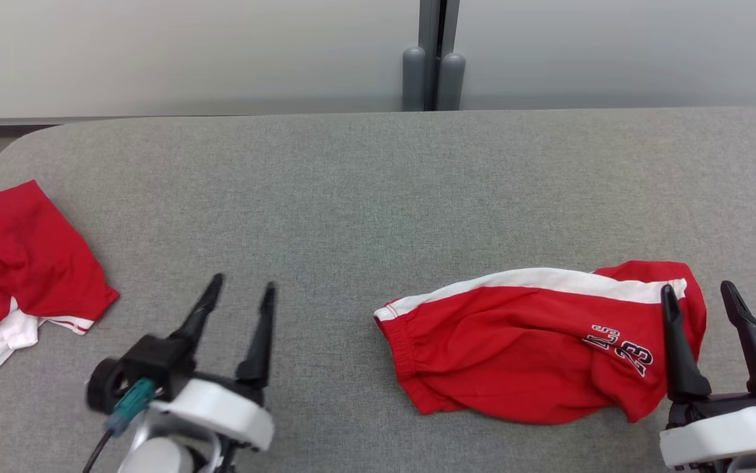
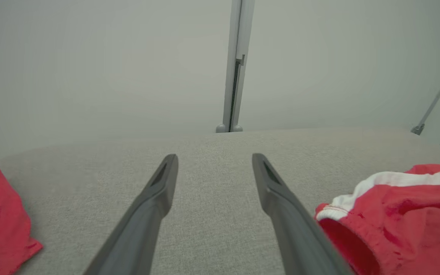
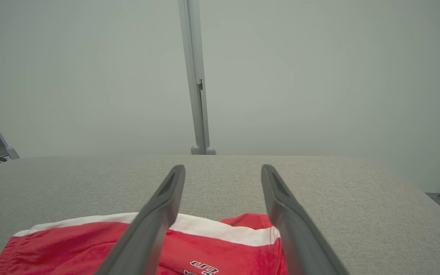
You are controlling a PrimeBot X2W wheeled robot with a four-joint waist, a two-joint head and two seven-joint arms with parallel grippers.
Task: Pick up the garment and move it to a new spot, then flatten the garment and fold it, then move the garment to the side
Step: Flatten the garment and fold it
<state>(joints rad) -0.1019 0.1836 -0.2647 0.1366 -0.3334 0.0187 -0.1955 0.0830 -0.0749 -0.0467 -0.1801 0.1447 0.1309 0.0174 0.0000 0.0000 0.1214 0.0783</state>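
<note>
Left fingers (mine, head view): two long dark prongs spread wide with nothing between them. They are over bare grey table close to its near edge, left of the middle. My left wrist view shows only table fabric in the gap between them.

Right fingers: also spread wide and holding nothing, near the table's near edge toward its right side. In the head view the inner finger crosses the right end of the red shorts, and the outer finger is just past that end. In my right wrist view both fingers reach over the shorts, with their tips above bare table beyond. I cannot tell whether they touch the cloth.

Red shorts: lying loosely flattened and wrinkled on the right half of the table, nearer the near edge than the far edge. The gathered elastic end points toward the table's middle. A white stripe runs along the side facing the far edge, and a dark "23" print sits near the right end. The shorts are well apart from my left fingers.

Red and white cloth: crumpled at the table's left edge, below the rounded far-left corner.

Grey post: upright between pale wall panels behind the far edge, about midway along it.
</note>
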